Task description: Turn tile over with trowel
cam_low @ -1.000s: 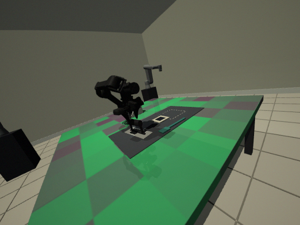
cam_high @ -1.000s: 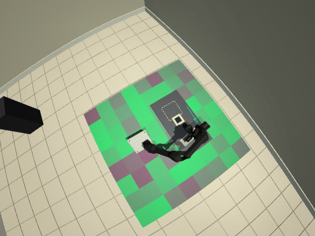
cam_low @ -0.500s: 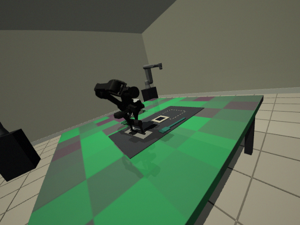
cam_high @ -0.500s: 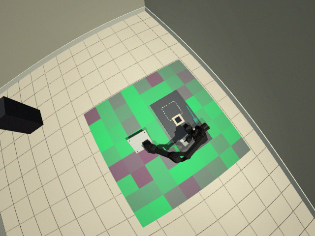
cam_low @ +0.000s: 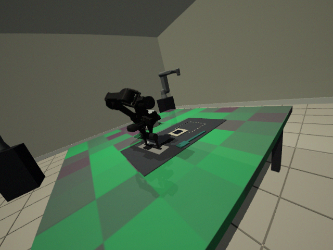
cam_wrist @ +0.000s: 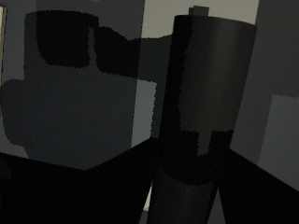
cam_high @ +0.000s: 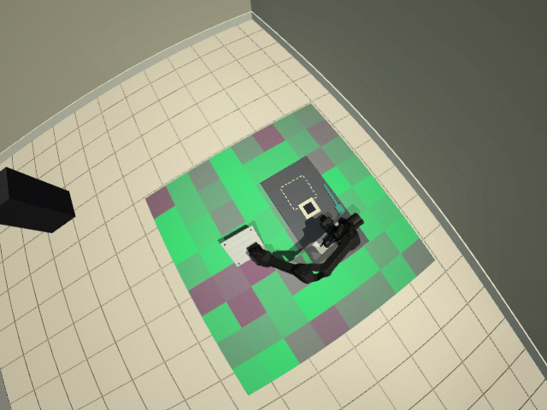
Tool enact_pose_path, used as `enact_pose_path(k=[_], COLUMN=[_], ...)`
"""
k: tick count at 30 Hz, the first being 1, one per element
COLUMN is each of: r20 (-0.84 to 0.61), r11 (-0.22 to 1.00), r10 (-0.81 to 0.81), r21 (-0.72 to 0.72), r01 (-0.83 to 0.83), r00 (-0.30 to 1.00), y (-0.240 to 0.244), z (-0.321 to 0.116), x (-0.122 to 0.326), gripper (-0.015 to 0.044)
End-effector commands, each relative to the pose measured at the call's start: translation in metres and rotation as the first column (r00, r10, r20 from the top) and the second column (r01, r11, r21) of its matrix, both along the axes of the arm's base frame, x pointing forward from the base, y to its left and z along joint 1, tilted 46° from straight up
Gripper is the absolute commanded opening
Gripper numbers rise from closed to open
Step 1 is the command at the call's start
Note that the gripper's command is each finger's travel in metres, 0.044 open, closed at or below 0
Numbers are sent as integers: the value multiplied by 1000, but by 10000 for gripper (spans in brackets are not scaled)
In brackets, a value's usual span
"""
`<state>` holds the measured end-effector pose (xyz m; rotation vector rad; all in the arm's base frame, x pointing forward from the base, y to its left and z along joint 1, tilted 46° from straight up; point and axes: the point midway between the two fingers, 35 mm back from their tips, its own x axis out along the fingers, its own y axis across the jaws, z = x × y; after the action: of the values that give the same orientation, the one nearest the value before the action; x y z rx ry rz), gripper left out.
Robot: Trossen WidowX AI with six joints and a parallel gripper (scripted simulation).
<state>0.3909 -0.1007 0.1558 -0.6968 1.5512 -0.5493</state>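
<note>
My gripper (cam_low: 151, 134) (cam_wrist: 188, 151) is shut on the black, round handle (cam_wrist: 215, 70) of a trowel. Its pale flat plate (cam_high: 321, 247) (cam_low: 160, 151) lies on the near part of the dark mat (cam_high: 273, 185) (cam_low: 145, 169), partly hidden under the arm. The tile (cam_high: 308, 207) (cam_low: 178, 132) is a cream square with a dark square in its middle, face up. It lies flat on the mat just outside the dashed outline (cam_high: 302, 176) (cam_low: 205, 124), near one corner. The wrist view shows the handle between both fingers, in heavy shadow.
A teal tool (cam_high: 339, 207) (cam_low: 182, 144) with a long thin handle lies on the mat's edge, beside the tile. The arm's base stands on a white plate (cam_high: 236, 247) on the green patchwork table (cam_high: 273, 304) (cam_low: 129, 215).
</note>
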Motion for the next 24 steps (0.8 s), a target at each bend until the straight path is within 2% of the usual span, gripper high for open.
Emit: enact_pose_path(k=[1,9,24], r20=[2,-12,-317], r11=[1000,1000,948], r10=[0,14,316], r21=[-5,-4,61], r01=[0,-14,-313], r00=[1000,1000,894], y=[-2,-2,-2], z=[1,1,1], x=[0,0,0], gripper=[130,130,130])
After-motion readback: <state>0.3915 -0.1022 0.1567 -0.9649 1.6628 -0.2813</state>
